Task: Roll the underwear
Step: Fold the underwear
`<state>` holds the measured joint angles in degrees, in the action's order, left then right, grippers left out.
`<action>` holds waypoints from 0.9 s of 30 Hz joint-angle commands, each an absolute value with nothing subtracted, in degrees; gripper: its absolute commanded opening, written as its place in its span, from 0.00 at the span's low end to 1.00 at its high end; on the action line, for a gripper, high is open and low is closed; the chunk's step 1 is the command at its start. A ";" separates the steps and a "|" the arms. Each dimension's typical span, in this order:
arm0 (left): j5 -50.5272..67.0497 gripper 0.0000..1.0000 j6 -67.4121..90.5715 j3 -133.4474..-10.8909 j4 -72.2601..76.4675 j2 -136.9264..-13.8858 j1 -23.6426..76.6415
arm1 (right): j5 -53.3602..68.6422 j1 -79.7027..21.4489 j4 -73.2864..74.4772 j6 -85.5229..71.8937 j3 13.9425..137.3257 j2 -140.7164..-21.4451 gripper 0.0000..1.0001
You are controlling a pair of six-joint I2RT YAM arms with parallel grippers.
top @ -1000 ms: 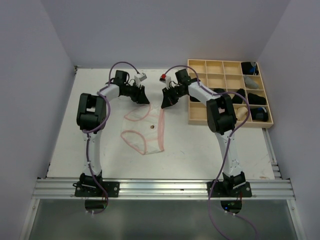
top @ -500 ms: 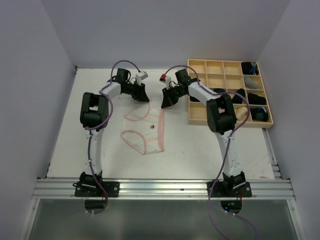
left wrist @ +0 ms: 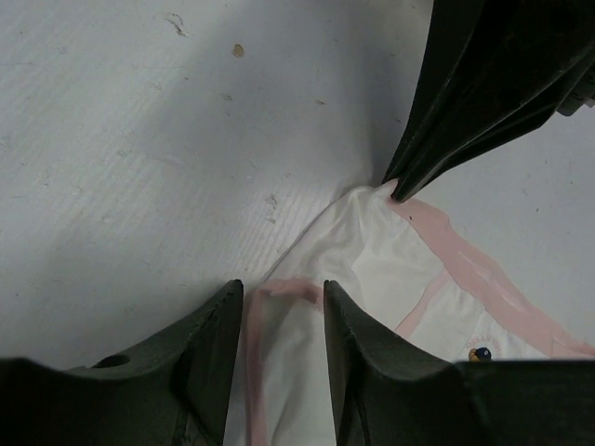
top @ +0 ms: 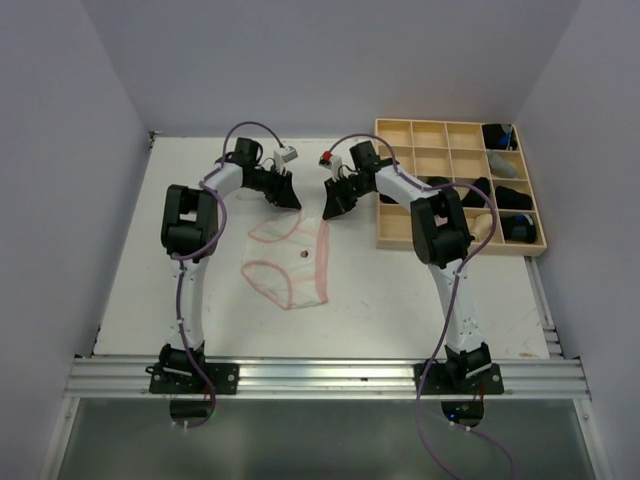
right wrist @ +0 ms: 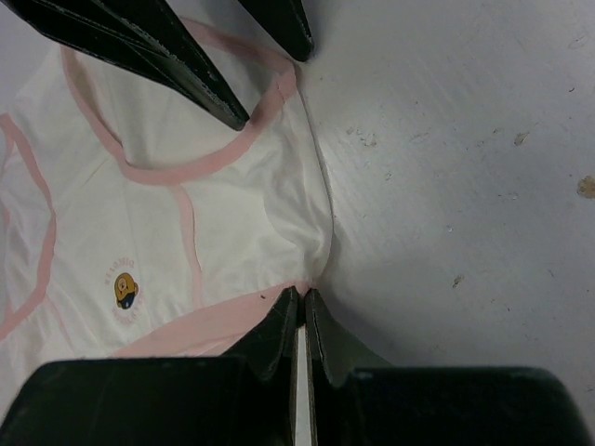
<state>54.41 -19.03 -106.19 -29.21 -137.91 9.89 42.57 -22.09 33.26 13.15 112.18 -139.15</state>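
A whitish underwear (top: 290,262) with pink edging lies flat on the white table, a small emblem on its front (right wrist: 125,290). My left gripper (top: 289,199) is at its far left corner. In the left wrist view its jaws (left wrist: 282,286) stand open, with the pink-edged corner (left wrist: 288,290) lying between them. My right gripper (top: 334,207) is at the far right corner, shut on the pink waistband (right wrist: 301,294). The cloth (right wrist: 307,223) puckers just ahead of its tips. Each wrist view shows the other gripper close by.
A pale wooden grid tray (top: 400,232) stands at the back right, beside the right arm. Several black rolls (top: 505,198) sit in its right-hand compartments. The enclosure's walls close in on the left, right and back.
The left arm's elbow has shifted slightly right and its gripper has edged along the far corner. The right gripper holds the same corner. The cloth has barely moved.
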 commanded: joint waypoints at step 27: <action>54.58 0.00 -20.46 -93.29 -22.94 -120.35 7.38 | 47.19 -21.44 30.59 11.86 110.76 -128.42 0.00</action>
